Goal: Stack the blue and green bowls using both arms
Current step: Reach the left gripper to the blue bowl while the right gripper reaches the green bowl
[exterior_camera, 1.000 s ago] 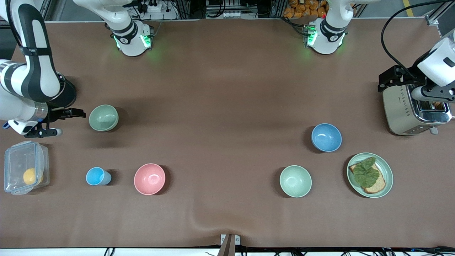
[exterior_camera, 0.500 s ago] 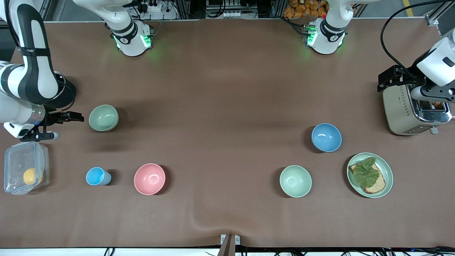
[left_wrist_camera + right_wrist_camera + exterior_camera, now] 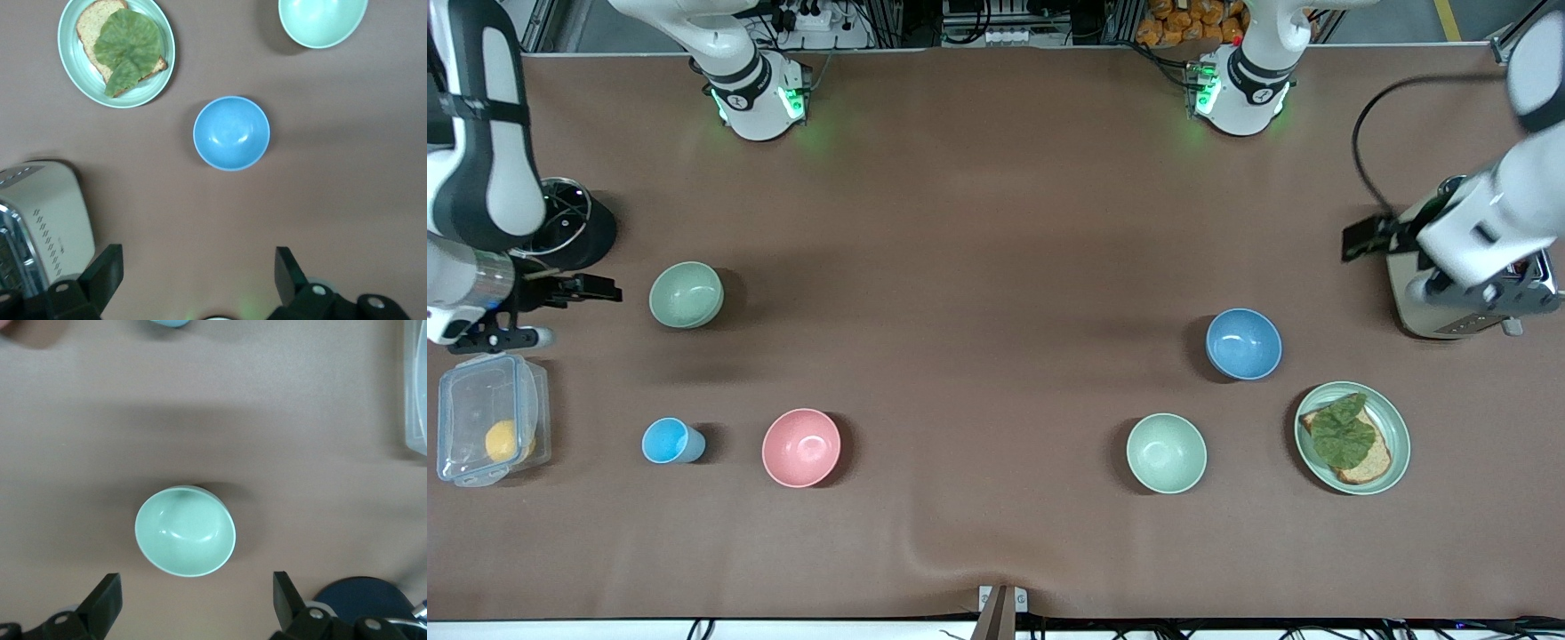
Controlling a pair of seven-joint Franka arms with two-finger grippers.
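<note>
Stack not started. Blue bowl sits alone on the table toward the left arm's end, near the toast plate; green bowl sits alone toward the right arm's end, well apart from it. Left gripper up over the toaster, fingers wide apart, empty. Right gripper beside the green bowl, spread wide, empty. Both grasps, transfer and nesting still to do.
</note>
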